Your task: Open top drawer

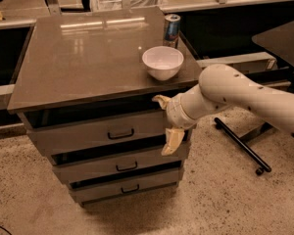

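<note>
The top drawer (88, 133) is the wide grey drawer just under the cabinet's brown top, with a small black loop handle (120, 134) at the centre of its front. It looks closed or nearly so, with a dark gap above it. My gripper (165, 124) is in front of the drawer's right end, to the right of the handle and apart from it. Its two cream fingers are spread wide, one up by the cabinet top's edge (160, 101), one down at the drawer's lower edge (172, 142). It holds nothing.
Two narrower grey drawers, the middle (125, 164) and the bottom (127, 187), sit below. A white bowl (162, 62) and a blue can (171, 29) stand on the cabinet top (88, 53). A black chair base (240, 148) lies on the floor at right.
</note>
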`<state>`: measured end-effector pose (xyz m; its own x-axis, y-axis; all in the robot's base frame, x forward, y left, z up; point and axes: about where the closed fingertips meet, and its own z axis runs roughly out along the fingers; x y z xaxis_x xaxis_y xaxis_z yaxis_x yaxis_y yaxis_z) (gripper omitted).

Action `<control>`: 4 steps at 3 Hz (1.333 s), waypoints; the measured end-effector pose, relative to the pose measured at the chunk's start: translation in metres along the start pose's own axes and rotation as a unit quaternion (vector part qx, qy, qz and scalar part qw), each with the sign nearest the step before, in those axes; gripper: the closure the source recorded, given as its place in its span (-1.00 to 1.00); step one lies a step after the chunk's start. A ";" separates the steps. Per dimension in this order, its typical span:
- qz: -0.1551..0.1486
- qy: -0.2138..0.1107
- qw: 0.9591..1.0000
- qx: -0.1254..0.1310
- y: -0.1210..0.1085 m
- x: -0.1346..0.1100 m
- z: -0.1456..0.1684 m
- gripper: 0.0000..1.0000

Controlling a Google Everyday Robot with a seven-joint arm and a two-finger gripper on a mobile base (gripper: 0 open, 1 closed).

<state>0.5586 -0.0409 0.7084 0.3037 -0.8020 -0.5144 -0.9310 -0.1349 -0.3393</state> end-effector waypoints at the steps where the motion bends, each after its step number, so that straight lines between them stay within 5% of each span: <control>1: 0.049 0.021 0.998 -0.023 -0.016 0.028 0.026 -1.00; 2: 0.089 0.047 0.994 -0.030 -0.021 0.047 0.034 -1.00; 4: 0.116 0.079 0.989 -0.043 -0.016 0.061 0.034 -0.03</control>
<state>0.5993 -0.0679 0.6555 0.0505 -0.8971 -0.4390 -0.9878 0.0201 -0.1547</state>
